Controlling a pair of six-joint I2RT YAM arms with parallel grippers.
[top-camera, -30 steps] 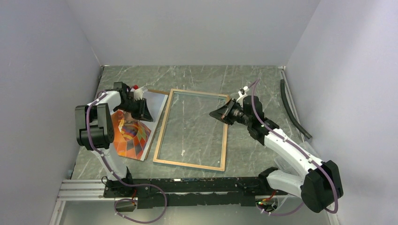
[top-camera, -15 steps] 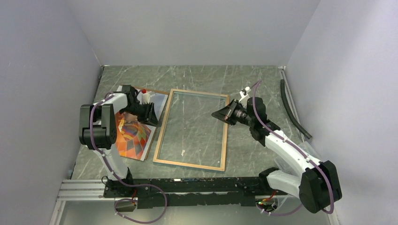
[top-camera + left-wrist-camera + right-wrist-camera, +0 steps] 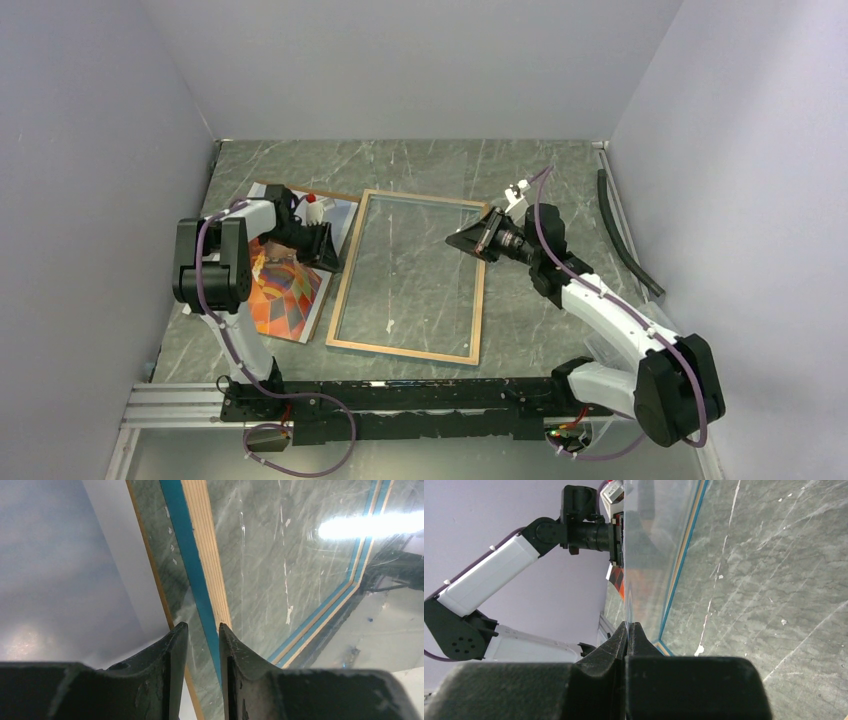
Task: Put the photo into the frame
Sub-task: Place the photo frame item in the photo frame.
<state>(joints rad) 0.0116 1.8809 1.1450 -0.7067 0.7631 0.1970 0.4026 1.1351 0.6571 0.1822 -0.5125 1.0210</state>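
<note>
The photo (image 3: pixel 285 295) lies beneath the narrowly parted left gripper (image 3: pixel 328 250), alongside the frame (image 3: pixel 342 290); the right gripper (image 3: pixel 455 241) is pressed shut.

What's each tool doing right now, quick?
Left tool: slightly open, holding nothing.
Right tool: closed, holding the edge of a thin clear sheet.

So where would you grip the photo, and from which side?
Probably its near edge, coming from the near side with the claw low. The photo is thin paper lying flat to the left of the frame, so only an edge can be pinched, and the left arm crosses above its far half.
</note>
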